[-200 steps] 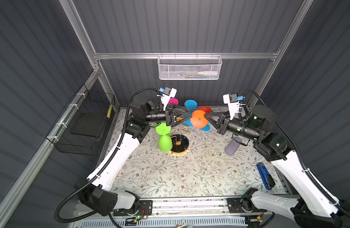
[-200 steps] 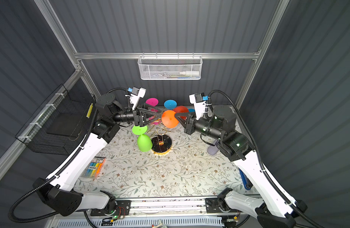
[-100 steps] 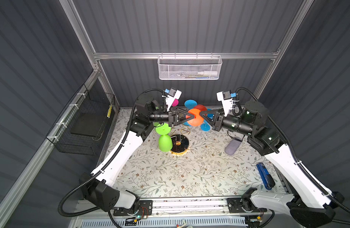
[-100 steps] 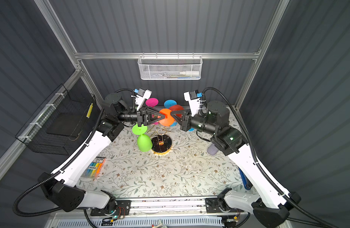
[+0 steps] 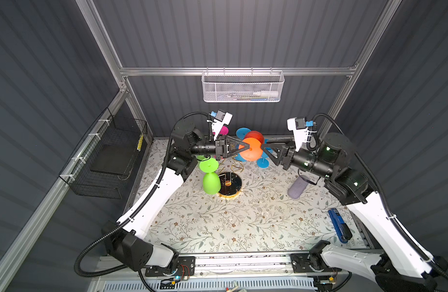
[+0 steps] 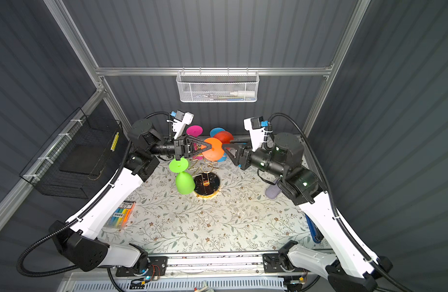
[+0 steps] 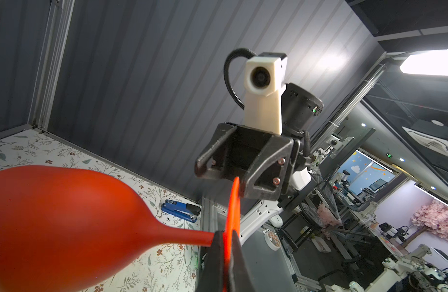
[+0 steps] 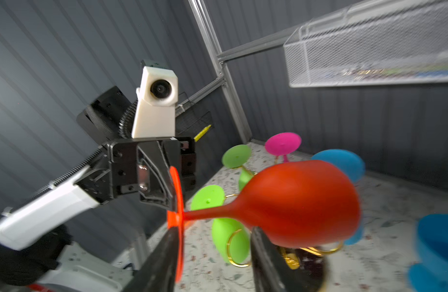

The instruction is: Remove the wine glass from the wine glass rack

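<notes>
The orange-red wine glass (image 5: pixel 250 149) (image 6: pixel 212 149) hangs in the air above the wine glass rack, off its arms. My left gripper (image 5: pixel 248 146) (image 6: pixel 209 146) (image 7: pixel 227 236) is shut on the edge of the glass's flat foot (image 7: pixel 233 202). My right gripper (image 5: pixel 264 149) (image 6: pixel 226 149) (image 8: pixel 214 244) stands open, its fingers on either side of the stem and not pressing it. The bowl (image 8: pixel 299 202) (image 7: pixel 53 222) points away from the left gripper. The rack (image 5: pixel 229 183) (image 6: pixel 206 184) shows its gold loops and round black base below.
A green glass (image 5: pixel 210 178) hangs upside down on the rack, with pink (image 6: pixel 194 131) and blue (image 5: pixel 243 132) glasses behind. A purple cup (image 5: pixel 297 187) and blue stapler (image 5: pixel 340 226) lie at right. A marker pack (image 6: pixel 121 215) lies at left. Wire baskets (image 5: pixel 243 87) (image 5: pixel 109 156) hang on the walls.
My left gripper moved in and closed on the glass's foot. My right gripper, which was shut on the glass, has opened. My right arm has just drawn back a little to the right.
</notes>
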